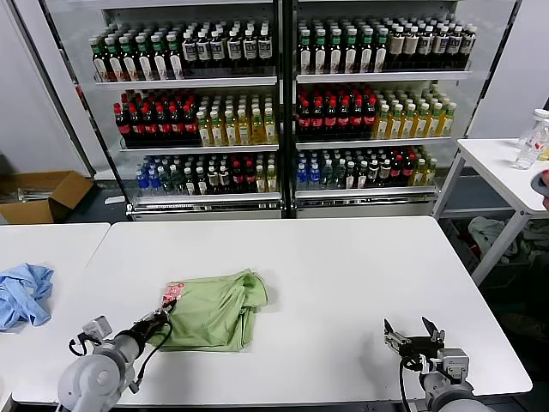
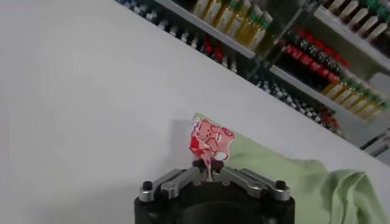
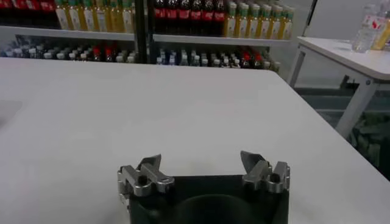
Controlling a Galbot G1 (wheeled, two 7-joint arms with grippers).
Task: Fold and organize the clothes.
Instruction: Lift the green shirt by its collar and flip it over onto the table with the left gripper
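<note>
Because the light green short-sleeved cotton shirt [image 1: 214,311] is soft, light and limp, the left gripper [image 2: 209,173] pinches its printed edge; right gripper [image 3: 204,171] waits open.

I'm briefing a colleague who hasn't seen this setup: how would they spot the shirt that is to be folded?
Start at the big white table before the drink shelves and look toward its front left part. The light green shirt lies crumpled there, its corner pinched by the left gripper. Its green colour and red-and-white print set it apart from the light blue cloth on the neighbouring table to the left.
</note>
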